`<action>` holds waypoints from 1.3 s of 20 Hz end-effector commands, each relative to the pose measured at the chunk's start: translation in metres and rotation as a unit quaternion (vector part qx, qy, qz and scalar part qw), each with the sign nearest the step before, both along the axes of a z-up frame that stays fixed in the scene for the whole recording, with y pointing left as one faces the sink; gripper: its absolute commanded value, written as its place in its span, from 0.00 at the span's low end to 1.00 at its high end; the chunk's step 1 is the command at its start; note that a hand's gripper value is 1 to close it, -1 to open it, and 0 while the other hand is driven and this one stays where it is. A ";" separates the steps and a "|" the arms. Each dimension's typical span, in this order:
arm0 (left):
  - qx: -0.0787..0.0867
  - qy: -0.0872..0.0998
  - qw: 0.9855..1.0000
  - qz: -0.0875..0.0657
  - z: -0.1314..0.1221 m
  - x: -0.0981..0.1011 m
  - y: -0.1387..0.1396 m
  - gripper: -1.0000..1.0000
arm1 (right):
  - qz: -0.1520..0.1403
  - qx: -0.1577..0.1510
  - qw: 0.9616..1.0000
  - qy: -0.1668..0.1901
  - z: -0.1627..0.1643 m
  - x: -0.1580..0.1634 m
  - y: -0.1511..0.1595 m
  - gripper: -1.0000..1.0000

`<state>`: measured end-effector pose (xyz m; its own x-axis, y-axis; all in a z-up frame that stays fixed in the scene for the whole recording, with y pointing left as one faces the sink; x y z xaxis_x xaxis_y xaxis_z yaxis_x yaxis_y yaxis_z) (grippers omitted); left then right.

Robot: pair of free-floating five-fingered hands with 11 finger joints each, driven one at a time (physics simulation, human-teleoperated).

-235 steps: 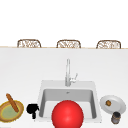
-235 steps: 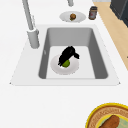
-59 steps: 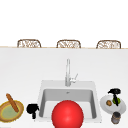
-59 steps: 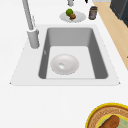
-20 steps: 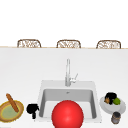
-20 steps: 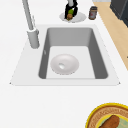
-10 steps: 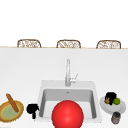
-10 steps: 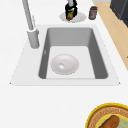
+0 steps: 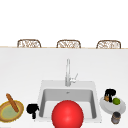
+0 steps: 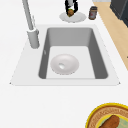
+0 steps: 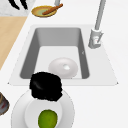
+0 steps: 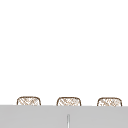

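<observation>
At lower right, the right robot hand (image 9: 109, 93) hovers over the plate (image 9: 108, 107) beside the lime (image 9: 116, 101); its grip cannot be told. A jar (image 9: 115, 117) stands just below, and a red ball (image 9: 67, 114) blocks the sink (image 9: 45, 86) front. The left robot hand (image 9: 32, 109) hangs at lower left, fingers curled on nothing, near the bowl (image 9: 6, 115).

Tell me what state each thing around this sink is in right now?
Lime: lying on the white plate.
Right hand: over the plate's edge, beside the lime.
Left hand: idle, left of the sink.
Sink: holds a white bowl.
Jar: upright.
</observation>
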<state>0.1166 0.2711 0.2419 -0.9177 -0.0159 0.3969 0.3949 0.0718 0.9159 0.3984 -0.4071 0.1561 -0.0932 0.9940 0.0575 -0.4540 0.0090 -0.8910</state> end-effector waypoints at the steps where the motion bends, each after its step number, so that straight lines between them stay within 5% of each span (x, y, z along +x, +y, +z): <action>1: 0.000 0.000 1.000 0.000 0.000 0.000 0.000 0.50 | -0.007 0.011 1.000 0.007 0.022 0.000 0.020 1.00; 13: 0.000 0.000 1.000 0.000 0.000 0.000 0.000 0.50 | -0.005 -0.012 1.000 0.007 0.061 0.002 0.109 1.00; 26: 0.000 0.000 1.000 0.000 0.000 0.000 0.000 0.50 | -0.006 -0.017 1.000 -0.003 0.052 -0.006 0.215 1.00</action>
<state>0.1166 0.2711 0.2419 -0.9177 -0.0159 0.3969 0.3949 0.0718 0.9159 0.3985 -0.2144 0.2148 -0.0819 0.9962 0.0304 -0.4482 -0.0096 -0.8939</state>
